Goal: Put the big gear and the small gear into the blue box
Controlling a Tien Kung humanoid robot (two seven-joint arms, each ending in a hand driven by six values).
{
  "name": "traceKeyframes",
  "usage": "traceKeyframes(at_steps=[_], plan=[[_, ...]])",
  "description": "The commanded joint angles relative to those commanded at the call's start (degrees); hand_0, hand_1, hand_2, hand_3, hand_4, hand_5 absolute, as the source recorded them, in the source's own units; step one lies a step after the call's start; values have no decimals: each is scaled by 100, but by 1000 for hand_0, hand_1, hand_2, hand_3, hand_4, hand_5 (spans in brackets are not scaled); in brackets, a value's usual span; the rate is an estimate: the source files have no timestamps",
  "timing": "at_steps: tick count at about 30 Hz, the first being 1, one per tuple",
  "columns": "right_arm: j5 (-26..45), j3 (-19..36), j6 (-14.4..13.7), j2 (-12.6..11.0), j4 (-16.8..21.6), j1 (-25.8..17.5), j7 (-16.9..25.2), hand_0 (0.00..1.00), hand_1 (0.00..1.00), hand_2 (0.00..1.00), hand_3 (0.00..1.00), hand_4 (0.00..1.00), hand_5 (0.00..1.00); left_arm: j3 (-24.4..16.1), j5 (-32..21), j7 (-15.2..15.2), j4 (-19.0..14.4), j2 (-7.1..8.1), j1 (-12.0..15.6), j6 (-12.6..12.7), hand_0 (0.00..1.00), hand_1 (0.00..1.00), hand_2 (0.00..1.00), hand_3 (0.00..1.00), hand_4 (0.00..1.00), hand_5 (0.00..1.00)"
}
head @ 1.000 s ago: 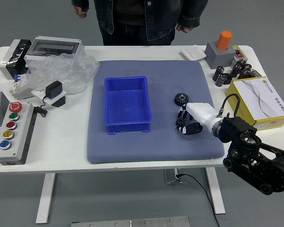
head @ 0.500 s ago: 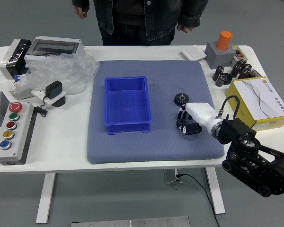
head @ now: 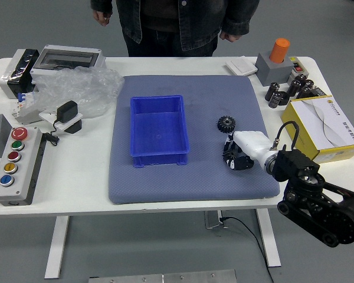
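Right arm [head: 318, 203]: bent, in from right
Right hand [head: 249, 144]: low over mat [head: 165, 190], tipped left; can't tell if spread or pinching
Gear [head: 226, 124]: on mat, just past hand
Box [head: 159, 160]: on mat, left of gear
Person [head: 192, 20]: arms down
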Motion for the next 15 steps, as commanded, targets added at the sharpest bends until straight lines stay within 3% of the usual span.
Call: traceKeyframes(at_steps=[1,6,7,15], plan=[[-6,-1,-30,1,1,-2,6,610,494,542,538,625,174,-2,3,1,0,-1,1,-1,729,679,694,696,436,23],[-17,-2,-129,1,-4,-14,38,610,494,542,538,625,174,-10,16,2,0,-5,2,-6,729,679,694,696,436,23],[-14,-2,-144,-1,-6,-17,46,573,473,498,497,587,135,-11,18,2,0,-5,3,-7,729,678,690,695,435,22],[-18,35,-225,-24,11,-22,89,567,469,489,490,583,129,-10,22,-1,0,1,4,-6,728,677,691,692,435,22]])
